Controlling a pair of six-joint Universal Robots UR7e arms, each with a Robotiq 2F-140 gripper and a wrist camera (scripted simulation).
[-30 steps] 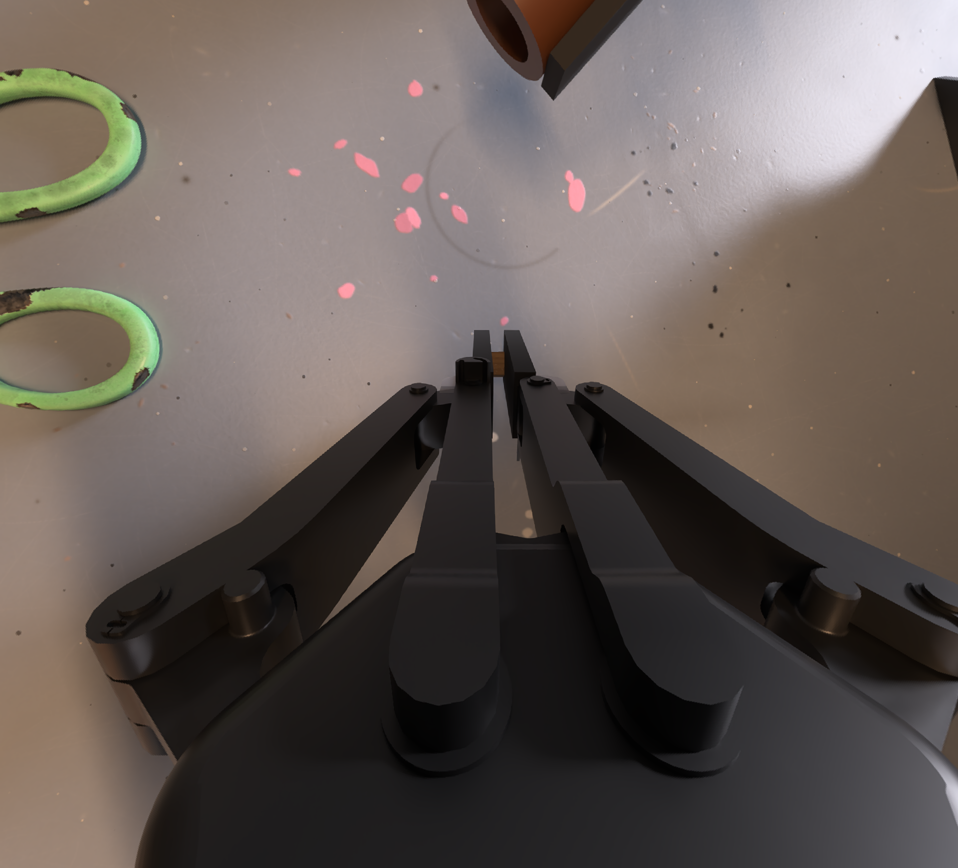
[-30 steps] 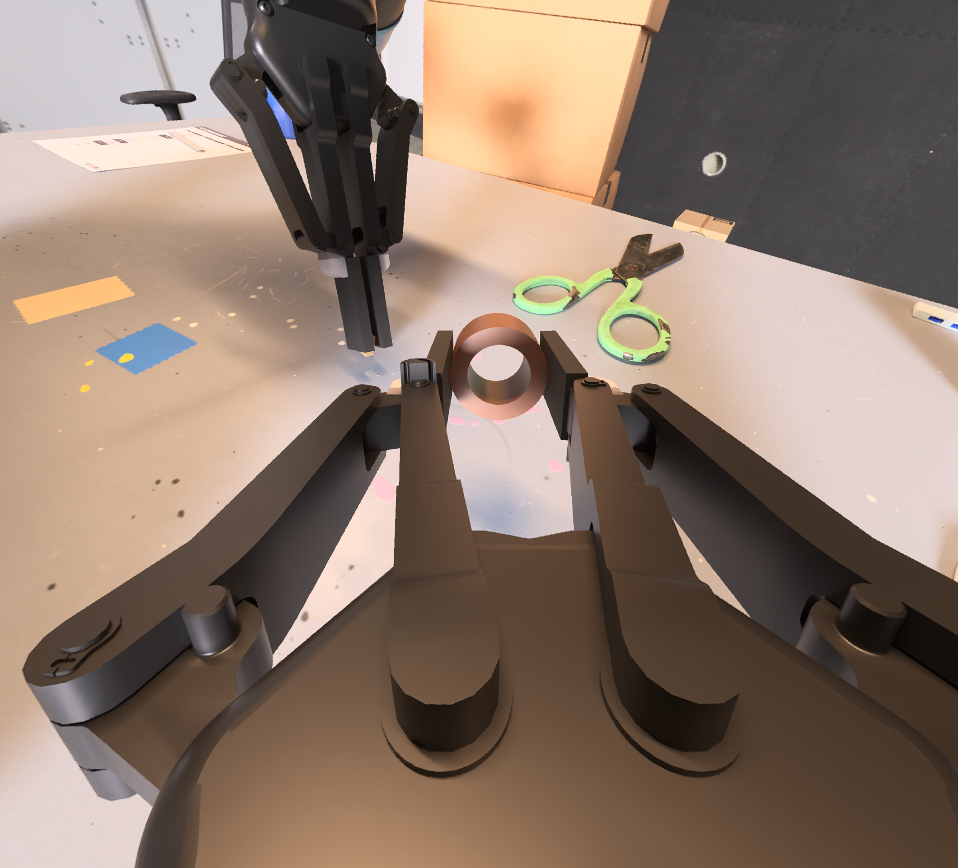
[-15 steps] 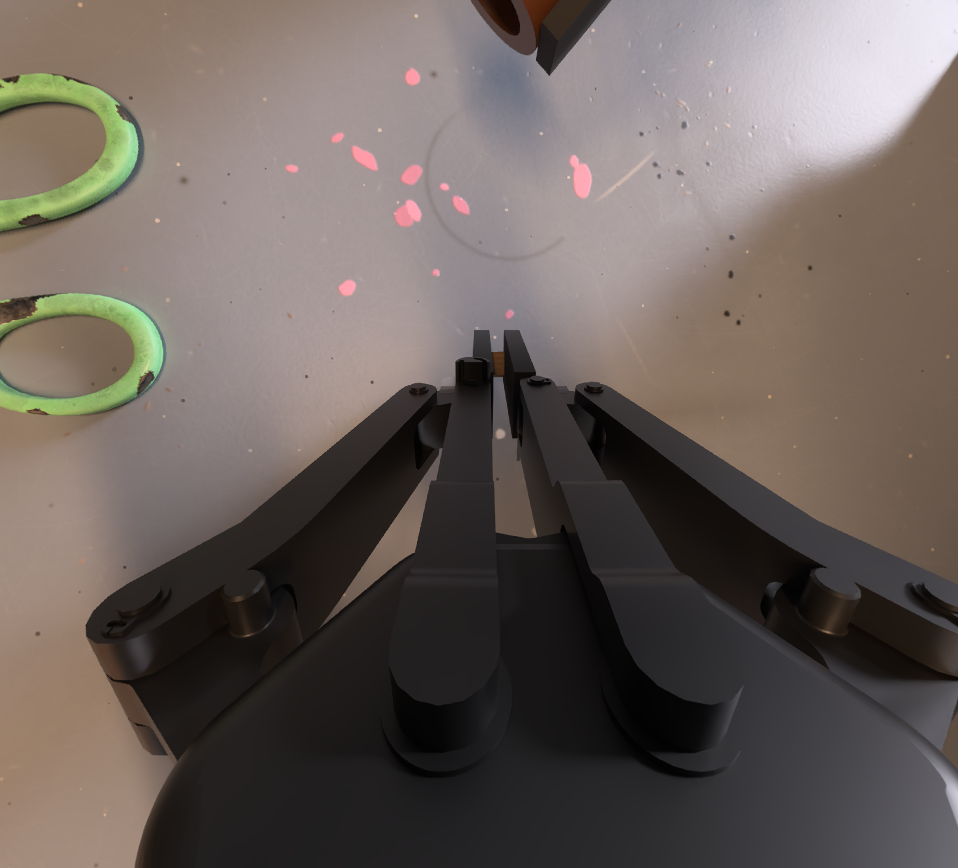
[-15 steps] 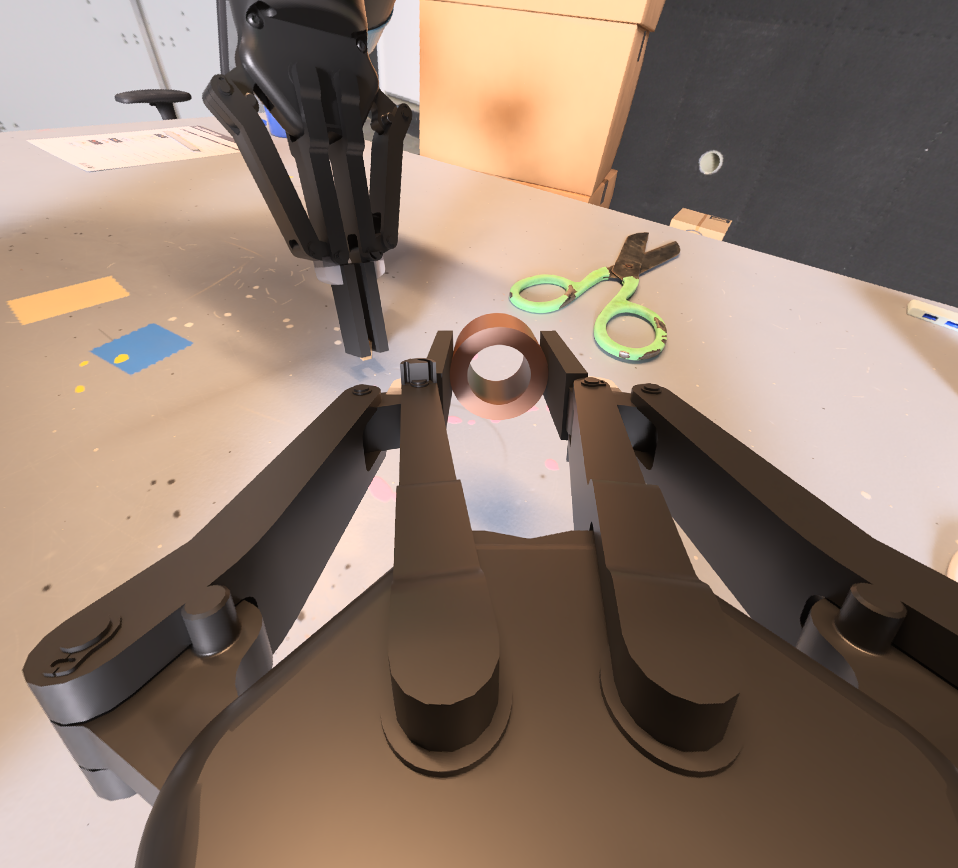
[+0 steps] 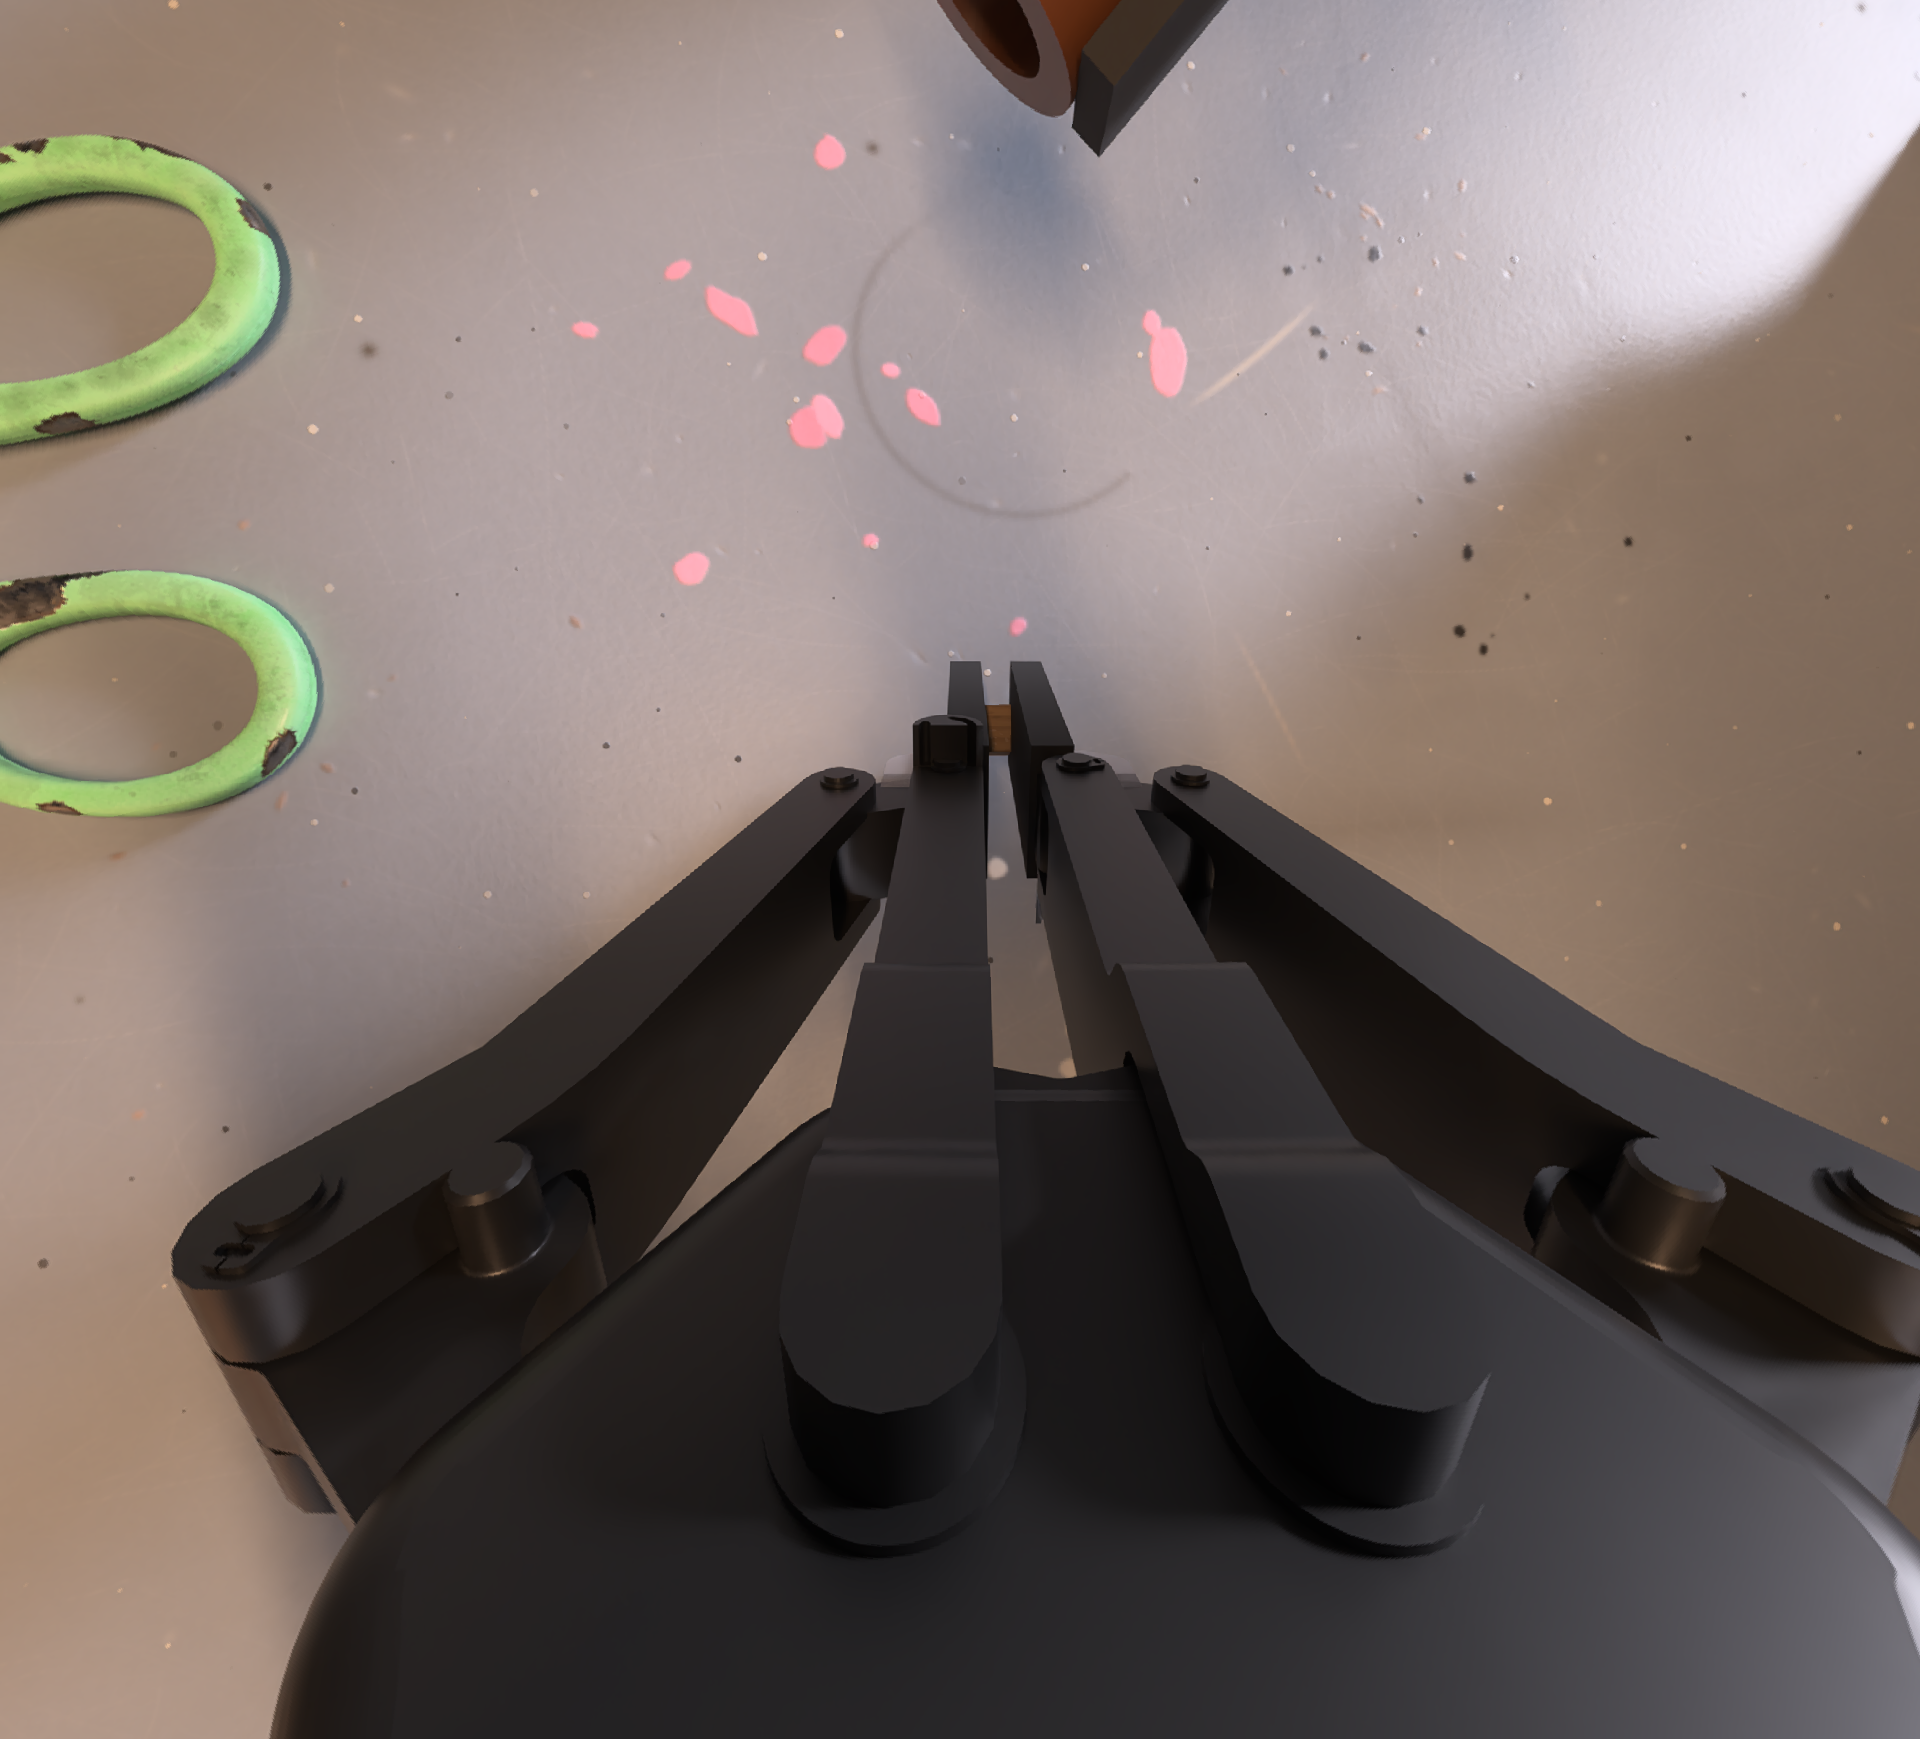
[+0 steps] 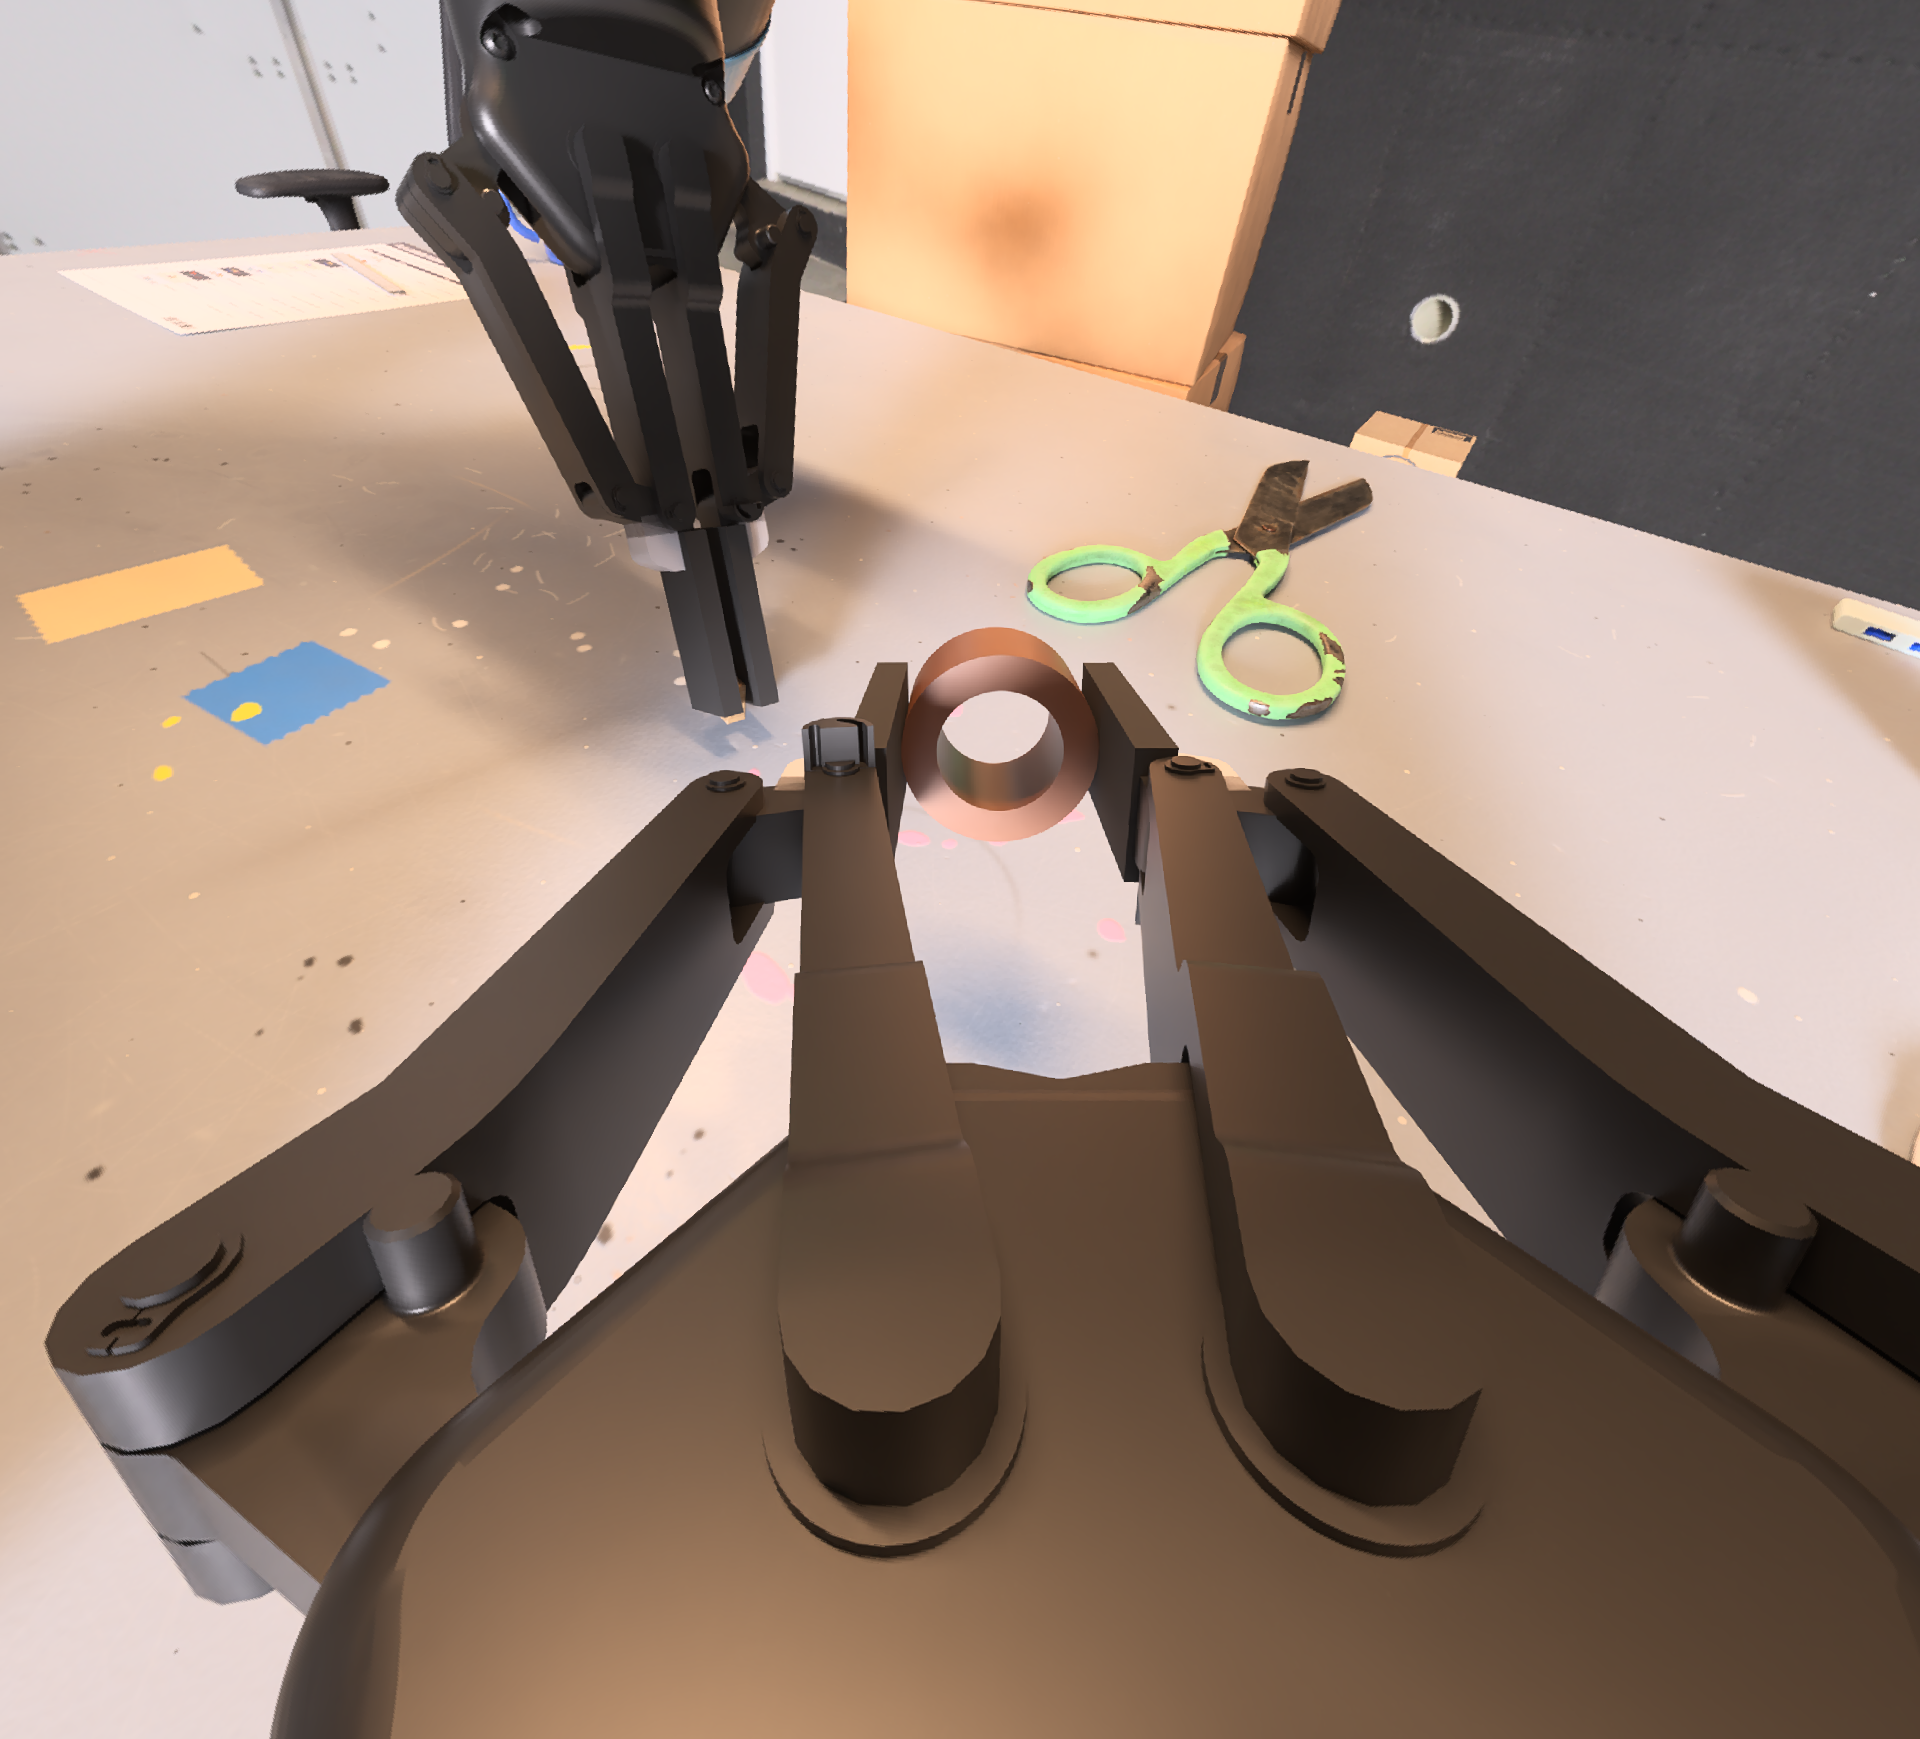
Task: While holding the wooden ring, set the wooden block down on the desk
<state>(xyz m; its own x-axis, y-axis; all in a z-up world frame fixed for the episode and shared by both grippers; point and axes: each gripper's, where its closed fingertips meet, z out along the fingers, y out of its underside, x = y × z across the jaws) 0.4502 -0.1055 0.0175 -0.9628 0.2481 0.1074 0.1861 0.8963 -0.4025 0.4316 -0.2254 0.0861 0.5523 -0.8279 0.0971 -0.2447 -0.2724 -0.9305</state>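
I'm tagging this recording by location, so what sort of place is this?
Probably a workshop or storeroom corner: a paint-flecked desk bearing green-handled scissors, stacked cardboard boxes behind it, and an office chair beside grey cabinets.

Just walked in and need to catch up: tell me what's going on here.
Two arms work over a desk. The right gripper is shut on a wooden ring, held above the desk. The left gripper pinches a small wooden block and points down with its tips just above the desk; the block is not yet released. Green-handled scissors lie nearby, untouched.
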